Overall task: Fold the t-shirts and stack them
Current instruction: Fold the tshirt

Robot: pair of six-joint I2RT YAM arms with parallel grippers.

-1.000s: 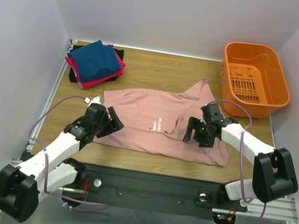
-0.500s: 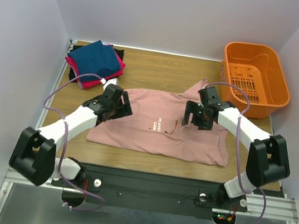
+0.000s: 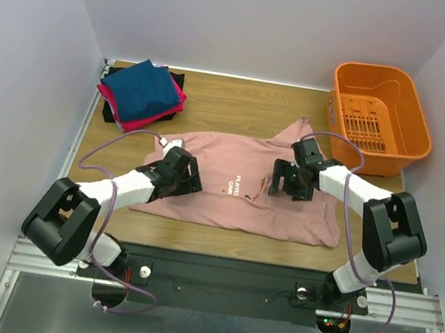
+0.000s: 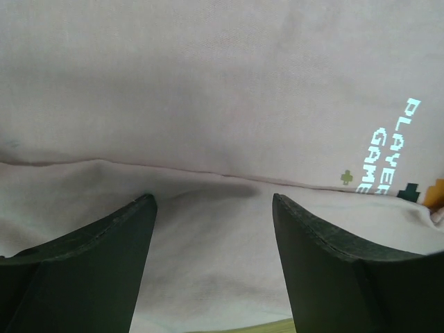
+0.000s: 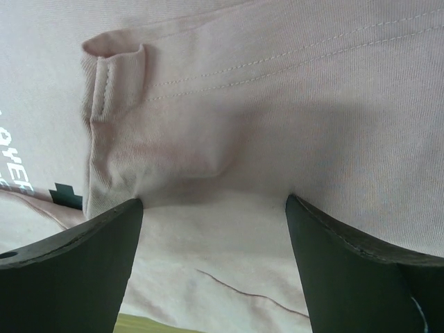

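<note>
Pink t-shirt (image 3: 228,186) lies spread flat on the desk (image 3: 232,105), near the middle, chest print facing up, one sleeve (image 3: 299,132) pointing toward the orange basket (image 3: 378,114). Folded stack (image 3: 141,96) sits at the far left corner, well apart from it; navy on top, magenta and black showing beneath.

Left hand (image 3: 193,181) is low over the shirt's left part, jaws spread wide, holding nothing. Its wrist view shows a soft crease (image 4: 208,173) running across between the fingers (image 4: 104,257), white lettering (image 4: 392,149) off to one side.

Right hand (image 3: 277,179) is low over the right part, likewise spread and empty. Its wrist view shows a turned-over sleeve hem (image 5: 114,69) just ahead of the fingers.

Judgement: the step in hand is folding the pink tee — both hands are placed for a pinch, no cloth taken yet. The next move calls for lowering until the fingertips meet the cloth, closing on an edge at each side, then lifting and carrying both across together so the fold lands straight. Stacking is already begun, the pink tee not yet added.
</note>
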